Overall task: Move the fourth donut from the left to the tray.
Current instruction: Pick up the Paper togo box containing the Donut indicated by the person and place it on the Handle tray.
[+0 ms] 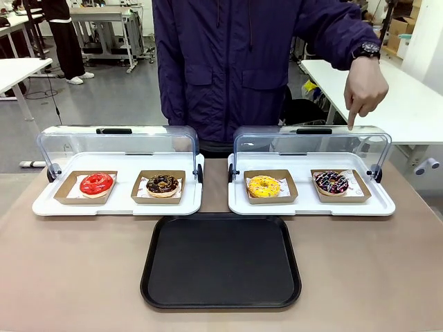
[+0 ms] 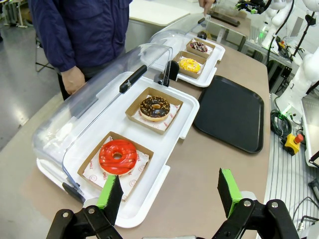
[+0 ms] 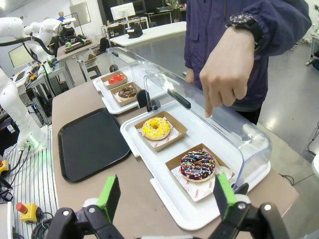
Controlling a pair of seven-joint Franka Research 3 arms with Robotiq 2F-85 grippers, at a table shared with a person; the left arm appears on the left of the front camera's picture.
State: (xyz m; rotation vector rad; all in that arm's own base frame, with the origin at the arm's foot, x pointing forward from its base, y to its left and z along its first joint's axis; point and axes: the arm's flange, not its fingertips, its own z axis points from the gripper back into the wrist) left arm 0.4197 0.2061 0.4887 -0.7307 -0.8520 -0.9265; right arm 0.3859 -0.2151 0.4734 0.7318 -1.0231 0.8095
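The right claw [image 3: 167,199] stands spread wide with nothing between its green pads. So does the left claw [image 2: 169,196].

Just ahead of the right claw, toward its right finger, lies a white plastic display tray [image 3: 155,167] with its clear domed lid [image 3: 239,134] swung back. It holds two donuts. The nearer is the dark chocolate-glazed ring donut with coloured sprinkles [image 3: 198,165], and the yellow-iced ring donut [image 3: 156,128] is beyond it. A person's hand [image 3: 227,69] points an index finger down at the lid above the sprinkled one.

A second white display tray [image 2: 164,144] lies ahead of the left claw. The red-glazed ring donut [image 2: 117,156] is nearest its left finger, and the chocolate donut with golden crumbs [image 2: 154,108] is farther on.

There are four donuts in all, each in its own shallow brown cardboard holder [image 1: 271,200], and two display trays. One large black rectangular plastic tray [image 3: 92,144] lies ahead and to the left of the right claw.
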